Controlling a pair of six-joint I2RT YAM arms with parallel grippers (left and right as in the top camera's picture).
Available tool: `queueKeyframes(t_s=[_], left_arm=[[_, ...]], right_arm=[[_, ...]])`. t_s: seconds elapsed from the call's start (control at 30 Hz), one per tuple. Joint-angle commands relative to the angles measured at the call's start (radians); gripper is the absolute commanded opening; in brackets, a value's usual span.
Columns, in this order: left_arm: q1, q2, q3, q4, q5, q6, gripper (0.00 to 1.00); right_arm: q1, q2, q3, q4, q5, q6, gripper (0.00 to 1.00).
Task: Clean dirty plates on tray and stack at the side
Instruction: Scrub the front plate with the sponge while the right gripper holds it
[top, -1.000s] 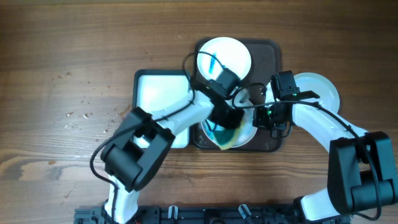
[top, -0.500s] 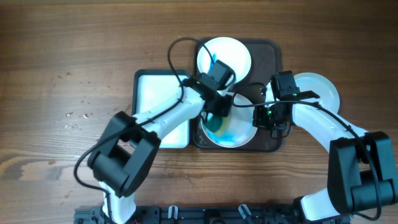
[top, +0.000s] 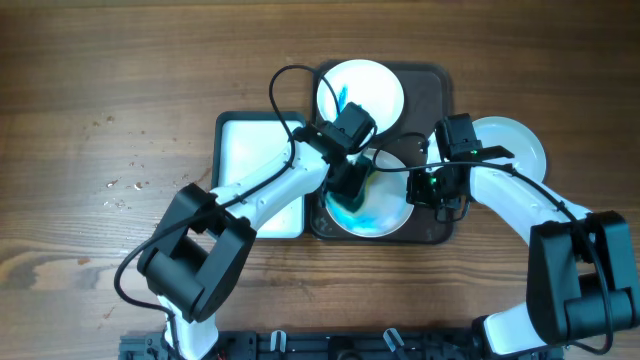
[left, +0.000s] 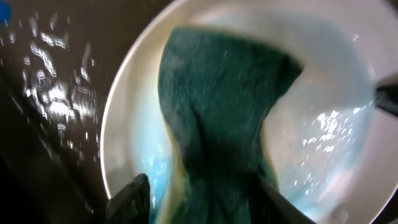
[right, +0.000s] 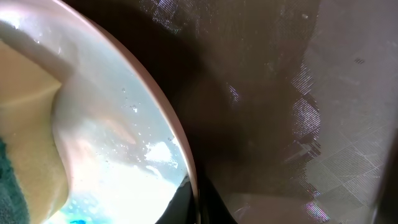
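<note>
Right now the left gripper (left: 202, 200) is partly open and closing on a dark green sponge with a yellow underside (left: 217, 118). It presses the sponge onto the left half of a round white shallow plate (top: 388, 215) smeared blue-teal, at lower centre of the overhead view. This smeared plate sits at the lower end of the dark brown rectangular tray (top: 430, 90).

The right gripper (right: 196, 208) is closed thin over the smeared plate's right rim (right: 181, 146), with glossy tray surface (right: 267, 93) beside it.

A second round white plate (top: 368, 85), with a short blue streak on its left side, lies at the tray's upper end. A third round white plate (top: 515, 150), plain as far as it shows, rests on the wooden table (top: 120, 80) just right of the tray, partly under the right arm.

A white rectangular tray (top: 250, 160) lies against the brown tray's left side.
</note>
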Motion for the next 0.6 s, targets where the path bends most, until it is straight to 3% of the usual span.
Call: queueKeyframes(t_s=[0.0, 0.1, 0.17, 0.2, 0.23, 0.47, 0.57], left_arm=[[-0.017, -0.015, -0.056, 0.031, -0.016, 0.008, 0.48], [-0.024, 0.002, -0.129, 0.138, -0.012, -0.005, 0.47], [-0.024, 0.019, -0.146, 0.158, 0.020, -0.023, 0.28], [-0.024, 0.031, -0.148, 0.159, 0.048, -0.023, 0.12], [-0.024, 0.041, -0.148, 0.158, 0.088, -0.023, 0.04], [-0.024, 0.002, -0.130, 0.163, 0.373, -0.023, 0.04], [-0.024, -0.010, -0.129, 0.171, 0.408, -0.028, 0.04]], right_arm=[[-0.007, 0.024, -0.004, -0.005, 0.062, 0.015, 0.04], [-0.007, 0.024, -0.004, -0.005, 0.062, 0.015, 0.04], [-0.007, 0.024, -0.004, -0.005, 0.062, 0.015, 0.04], [-0.007, 0.024, -0.004, -0.006, 0.062, 0.015, 0.04], [-0.007, 0.024, -0.004, -0.005, 0.062, 0.015, 0.04], [-0.007, 0.024, -0.004, -0.005, 0.062, 0.015, 0.04], [-0.007, 0.024, -0.004, -0.005, 0.062, 0.015, 0.04]])
